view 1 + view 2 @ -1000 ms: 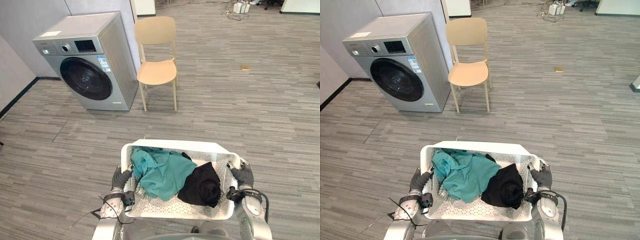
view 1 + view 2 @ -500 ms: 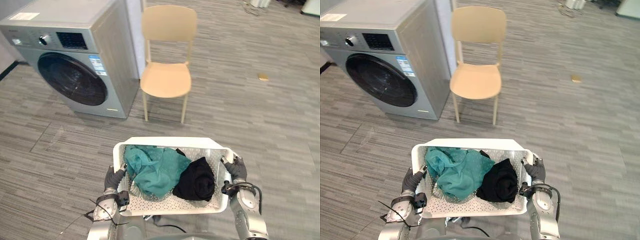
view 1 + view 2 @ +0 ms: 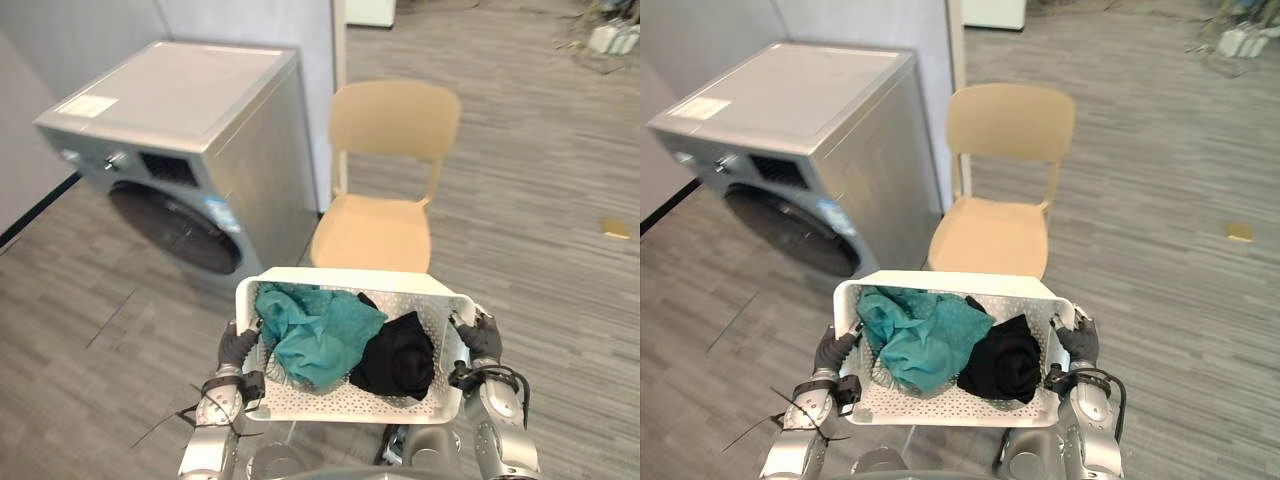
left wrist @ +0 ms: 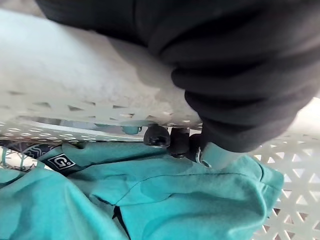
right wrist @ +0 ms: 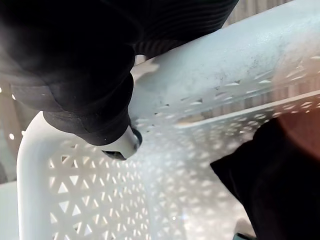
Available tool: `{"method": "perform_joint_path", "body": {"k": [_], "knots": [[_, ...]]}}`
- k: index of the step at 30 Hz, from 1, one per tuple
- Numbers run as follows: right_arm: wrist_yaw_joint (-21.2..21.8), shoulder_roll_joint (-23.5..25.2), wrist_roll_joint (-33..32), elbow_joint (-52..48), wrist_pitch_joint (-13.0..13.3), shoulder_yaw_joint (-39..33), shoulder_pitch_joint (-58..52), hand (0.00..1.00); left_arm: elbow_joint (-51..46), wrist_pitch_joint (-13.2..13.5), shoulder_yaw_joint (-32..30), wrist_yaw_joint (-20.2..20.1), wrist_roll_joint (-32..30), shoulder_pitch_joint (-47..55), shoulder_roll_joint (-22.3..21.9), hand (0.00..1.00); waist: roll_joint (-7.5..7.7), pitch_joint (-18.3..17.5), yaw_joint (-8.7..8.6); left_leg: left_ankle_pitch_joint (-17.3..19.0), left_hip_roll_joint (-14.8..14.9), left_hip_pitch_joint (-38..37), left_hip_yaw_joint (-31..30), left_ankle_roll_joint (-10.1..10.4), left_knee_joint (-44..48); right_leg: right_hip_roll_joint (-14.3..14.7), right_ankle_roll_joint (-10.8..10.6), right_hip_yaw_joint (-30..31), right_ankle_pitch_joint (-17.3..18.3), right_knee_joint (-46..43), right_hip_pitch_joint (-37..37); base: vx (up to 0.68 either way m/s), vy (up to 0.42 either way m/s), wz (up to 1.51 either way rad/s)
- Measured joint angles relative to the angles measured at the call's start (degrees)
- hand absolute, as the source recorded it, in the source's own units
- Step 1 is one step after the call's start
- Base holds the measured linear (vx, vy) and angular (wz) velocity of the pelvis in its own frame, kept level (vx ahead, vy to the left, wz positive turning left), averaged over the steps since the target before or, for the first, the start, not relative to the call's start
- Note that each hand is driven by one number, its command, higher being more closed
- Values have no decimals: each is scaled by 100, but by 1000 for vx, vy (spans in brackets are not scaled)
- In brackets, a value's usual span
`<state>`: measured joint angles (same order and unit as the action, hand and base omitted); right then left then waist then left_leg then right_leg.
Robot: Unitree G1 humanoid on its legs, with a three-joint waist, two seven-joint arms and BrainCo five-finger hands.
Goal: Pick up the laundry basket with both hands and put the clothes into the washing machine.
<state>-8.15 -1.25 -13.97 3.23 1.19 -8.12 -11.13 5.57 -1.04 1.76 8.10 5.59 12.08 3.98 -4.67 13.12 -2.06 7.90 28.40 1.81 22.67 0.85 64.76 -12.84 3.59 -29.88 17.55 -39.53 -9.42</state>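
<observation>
I carry a white perforated laundry basket [image 3: 352, 284] off the floor in front of me. My left hand [image 3: 236, 348] is curled round its left rim and my right hand [image 3: 481, 339] round its right rim. Inside lie a teal garment [image 3: 312, 330] on the left and a black garment [image 3: 397, 357] on the right. In the left wrist view my fingers [image 4: 165, 137] hook over the rim above the teal cloth [image 4: 150, 200]. The right wrist view has my hand [image 5: 80, 85] wrapped over the rim [image 5: 210, 75]. The silver washing machine [image 3: 190, 140] stands ahead to the left, its dark round door [image 3: 175, 228] closed.
A beige chair [image 3: 385, 205] stands directly beyond the basket, close beside the washing machine's right side. A grey wall [image 3: 100, 30] runs behind the machine. A small yellowish item [image 3: 615, 228] lies on the wood-look floor at the far right.
The whole view has shifted: the washing machine and chair now loom larger and closer. The basket stays held in both hands with the clothes lying as before.
</observation>
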Motion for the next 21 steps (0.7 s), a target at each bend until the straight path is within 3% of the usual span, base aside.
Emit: {"method": "perform_joint_path", "body": {"k": [1, 2, 4, 6, 7, 8, 9, 11, 13, 16, 21], "knots": [[-68, -42, -1, -156, 5, -50, -144, 100, 2, 0, 163, 1, 0, -2, 1, 100, 79, 47, -38, 78, 129, 396, -244, -61, 754, 87, -37, 65, 50, 221, 437, 423, 44, -47], [-69, -42, -1, -228, 19, -89, -229, 100, 4, -1, 224, 0, 0, -11, 2, 100, 138, 54, -48, 118, 102, 534, -229, -120, 800, 84, -50, 107, 42, 358, 577, 490, 97, -46], [-71, -34, -36, -343, 91, -164, -425, 100, 37, -6, 329, -40, -12, -80, 5, 100, 273, 56, -57, 287, -68, 874, -181, -211, 137, 70, -320, 248, -135, 918, 938, 316, 129, -39], [-51, -65, -72, -310, 92, -191, -468, 100, 111, -5, 334, -48, -13, -107, -25, 100, 281, 27, -30, 356, -632, 922, -365, -8, -2297, -11, -638, 541, -380, 1440, 1149, 291, 228, -62], [-48, -115, -95, -269, 101, -192, -471, 100, 113, -6, 334, -47, -14, -87, -59, 100, 220, -12, -26, 151, -830, 839, -530, 186, -3123, -15, -693, 656, -405, 1450, 1102, 258, 311, -88], [-23, -240, -119, -202, 93, -177, -442, 100, 140, -13, 323, -46, -15, -28, -103, 100, 10, -106, 5, -292, -961, 781, -707, 574, -3947, 61, -926, 925, -350, 1403, 971, 235, 328, -78], [-15, -123, -114, -51, 19, -148, -370, 100, 336, -25, 250, -32, -15, -139, 5, 100, 194, -114, -27, -135, -1195, 631, -569, 573, -3975, -198, -1023, 1159, -313, 1303, 898, 229, 311, -65], [6, 70, -103, 1, 25, -122, -423, 100, 454, -32, 217, -29, -12, -203, 176, 100, 406, -144, -19, -39, -1466, 522, -254, 420, -4059, -500, -1156, 1368, -402, 1371, 765, 194, 253, -38], [42, 85, -95, 117, -16, -19, -286, 100, 447, -29, 83, -29, -13, -181, 201, 100, 467, -117, 9, 79, -1544, 360, 105, 317, -4072, -629, -1186, 1555, -622, 1381, 706, 153, 221, -59], [59, 90, 44, 408, -35, 67, 14, 100, 438, -28, -38, -30, -15, -94, 212, 100, 468, -115, -7, 184, -1558, -48, 487, 324, -4277, -688, -1179, 1561, -927, 1398, 687, 47, 107, -59], [61, 22, 120, 461, -56, -27, 285, 100, 353, -32, -64, -32, -12, -167, 156, 100, 495, -118, -23, 162, -1704, -53, 737, 339, -4697, -738, -1232, 1301, -1175, 1853, 559, -21, 53, -29]]}}
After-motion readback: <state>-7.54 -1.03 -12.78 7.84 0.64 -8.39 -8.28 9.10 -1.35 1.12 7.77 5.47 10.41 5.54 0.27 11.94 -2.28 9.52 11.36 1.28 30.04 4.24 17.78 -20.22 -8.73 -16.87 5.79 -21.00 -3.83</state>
